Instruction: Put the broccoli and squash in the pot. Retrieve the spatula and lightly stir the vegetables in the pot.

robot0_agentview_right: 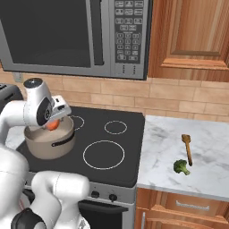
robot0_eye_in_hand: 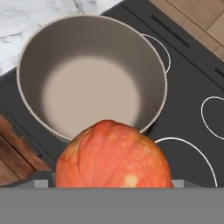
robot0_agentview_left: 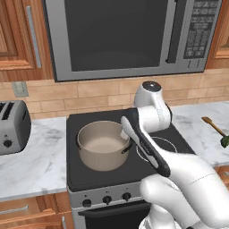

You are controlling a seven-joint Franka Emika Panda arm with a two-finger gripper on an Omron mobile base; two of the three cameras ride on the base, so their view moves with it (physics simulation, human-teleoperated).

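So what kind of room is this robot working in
A home kitchen, by the look of it: a black glass-top stove with a pot on it, a microwave mounted above, and a toaster on the marble counter.

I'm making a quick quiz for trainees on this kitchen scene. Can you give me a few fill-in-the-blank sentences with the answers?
1. The squash sits at the pincer, above the ____.
2. The broccoli lies on the marble counter beside the ____.
3. The pot stands on the ____.
4. The inside of the pot holds ____ vegetables.

Missing words: pot; spatula; stove; no
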